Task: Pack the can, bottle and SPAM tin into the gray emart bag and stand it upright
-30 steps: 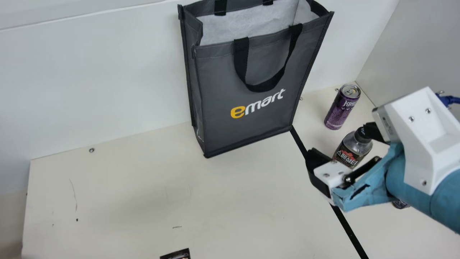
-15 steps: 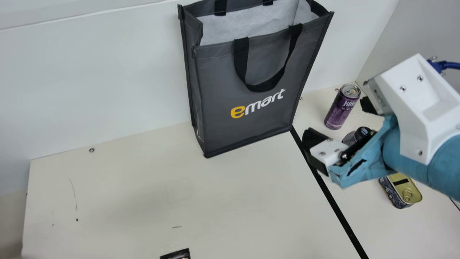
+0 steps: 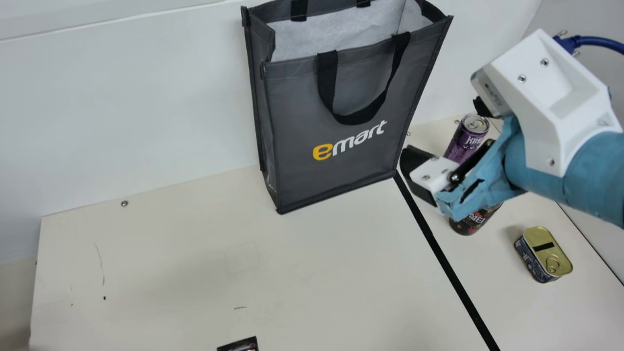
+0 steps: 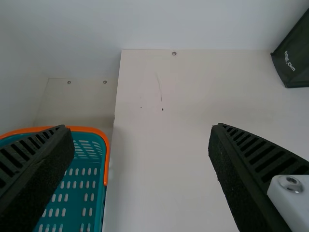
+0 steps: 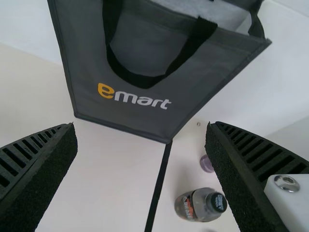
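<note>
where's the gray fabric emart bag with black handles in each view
Main view: bag at upper middle, standing by the white back wall.
Left wrist view: a lower bag corner, cut off at the picture's corner, across the cream table from a teal plastic basket.
Right wrist view: bag's front panel, large, beyond the right gripper.
Shared landmark: that white wall, behind the bag.

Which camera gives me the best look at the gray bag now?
The main view: it shows the bag upright, from base to open mouth, front handle hanging down. The right wrist view has the front and part of the mouth, cut off at the top. The left wrist view catches a lower corner.
</note>
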`<control>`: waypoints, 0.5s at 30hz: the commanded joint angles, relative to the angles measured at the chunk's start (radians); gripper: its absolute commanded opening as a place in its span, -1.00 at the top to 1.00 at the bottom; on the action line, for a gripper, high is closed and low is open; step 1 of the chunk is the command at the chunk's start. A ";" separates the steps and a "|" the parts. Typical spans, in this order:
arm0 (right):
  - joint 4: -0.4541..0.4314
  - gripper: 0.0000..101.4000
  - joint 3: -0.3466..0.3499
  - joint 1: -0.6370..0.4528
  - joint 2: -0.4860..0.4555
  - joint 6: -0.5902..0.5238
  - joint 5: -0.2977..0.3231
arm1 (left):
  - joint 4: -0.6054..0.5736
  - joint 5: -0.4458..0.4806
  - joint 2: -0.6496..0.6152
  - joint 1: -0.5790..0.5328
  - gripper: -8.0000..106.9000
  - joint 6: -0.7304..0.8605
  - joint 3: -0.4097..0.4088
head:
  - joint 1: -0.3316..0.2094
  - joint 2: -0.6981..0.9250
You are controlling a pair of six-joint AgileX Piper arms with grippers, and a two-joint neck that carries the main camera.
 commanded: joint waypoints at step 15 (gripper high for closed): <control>0.059 -0.87 -0.169 -0.020 0.155 -0.169 0.001 | 0.000 0.000 0.000 0.000 -0.71 0.000 0.000 | -0.021 -0.002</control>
